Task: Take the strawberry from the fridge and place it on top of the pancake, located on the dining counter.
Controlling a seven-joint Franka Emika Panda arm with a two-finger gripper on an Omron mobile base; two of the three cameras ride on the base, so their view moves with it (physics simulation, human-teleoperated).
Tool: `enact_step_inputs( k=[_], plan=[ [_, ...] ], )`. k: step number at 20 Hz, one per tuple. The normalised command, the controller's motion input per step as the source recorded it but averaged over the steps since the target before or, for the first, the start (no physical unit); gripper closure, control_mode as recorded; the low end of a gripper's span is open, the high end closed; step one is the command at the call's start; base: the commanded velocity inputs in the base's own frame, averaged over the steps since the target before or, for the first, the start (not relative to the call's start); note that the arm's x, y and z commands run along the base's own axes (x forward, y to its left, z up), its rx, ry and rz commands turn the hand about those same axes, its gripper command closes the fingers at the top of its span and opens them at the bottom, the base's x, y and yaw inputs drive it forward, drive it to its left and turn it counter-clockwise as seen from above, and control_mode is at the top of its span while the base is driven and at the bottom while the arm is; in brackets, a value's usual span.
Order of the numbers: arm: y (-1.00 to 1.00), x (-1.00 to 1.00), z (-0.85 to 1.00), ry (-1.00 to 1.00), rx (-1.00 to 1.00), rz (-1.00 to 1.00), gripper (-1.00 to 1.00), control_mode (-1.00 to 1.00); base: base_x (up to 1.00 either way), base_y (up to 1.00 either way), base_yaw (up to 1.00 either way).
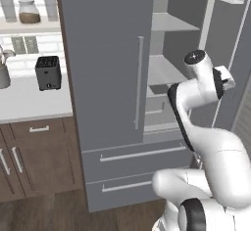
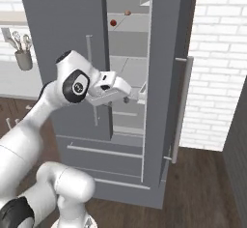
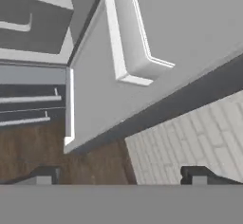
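A black toaster [image 1: 48,72] stands on the white desk [image 1: 29,103], toward its back edge. A grey utensil holder [image 1: 4,76] sits at the desk's left edge, and a jar [image 1: 29,11] rests on the wall shelf [image 1: 29,26] above.

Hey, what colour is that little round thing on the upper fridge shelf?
Bright red: the strawberry, sitting on an upper shelf in the fridge, clearest in the right base view.

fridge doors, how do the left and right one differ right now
The left door is shut flat against the fridge; the right door stands swung open, baring pale shelves with the strawberry. In the right base view the left door faces the camera, the right door shows mostly its edge. Both are grey with silver bar handles.
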Motion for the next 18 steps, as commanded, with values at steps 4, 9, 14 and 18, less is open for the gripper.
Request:
enact_step_inputs(
  k=[4,9,14,18],
  plan=[
    [0.27,1.0,0.0,0.38,-0.42,-0.02,-1.0,-1.0,0.0,0.0,0.0],
    [-0.21,1.0,-0.16,0.21,-0.1,-0.09,-1.0,-1.0,0.0,0.0,0.0],
    [-0.44,0.88,-0.28,0.11,0.0,-0.07,-1.0,-1.0,0.0,0.0,0.0],
    [-0.29,0.39,-0.13,0.0,0.0,0.0,-1.0,-1.0,0.0,0.0,0.0]
  ],
)
